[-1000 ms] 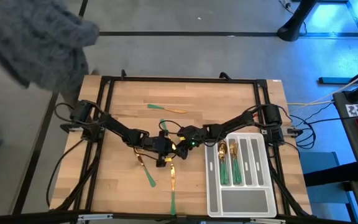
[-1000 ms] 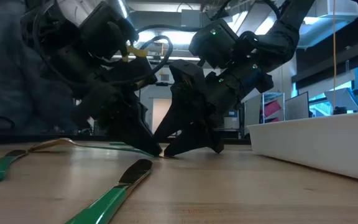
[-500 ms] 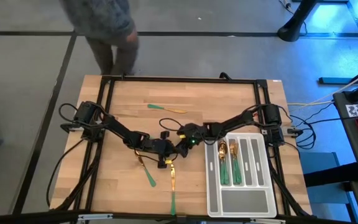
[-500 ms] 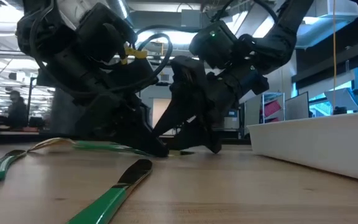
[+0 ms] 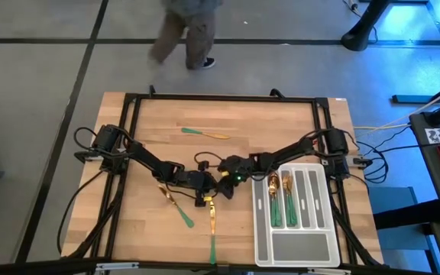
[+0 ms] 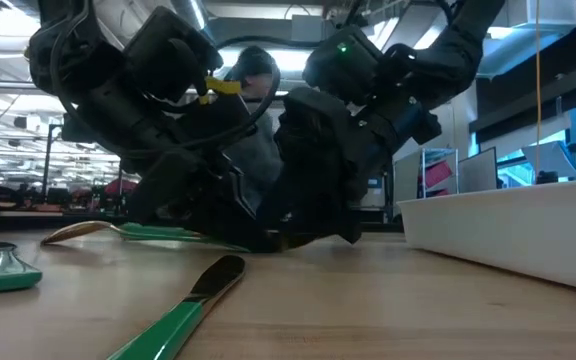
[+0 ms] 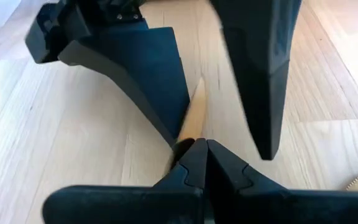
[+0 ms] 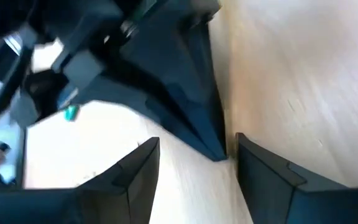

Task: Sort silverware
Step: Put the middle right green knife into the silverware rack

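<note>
Gold-tipped utensil (image 7: pixel 193 118) pinched in clenched left claw (image 7: pixel 201 149); right claw (image 8: pixel 197 163) spread, released, straddling the left claw's tips.

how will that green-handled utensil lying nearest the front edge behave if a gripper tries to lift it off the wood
The green-handled utensil lies flat on the table, so fingers would probably struggle to get under it. Its slim handle looks glossy, likely slippery in a pinch. It seems stiff and light, apt to slide or spin rather than roll when nudged.
</note>
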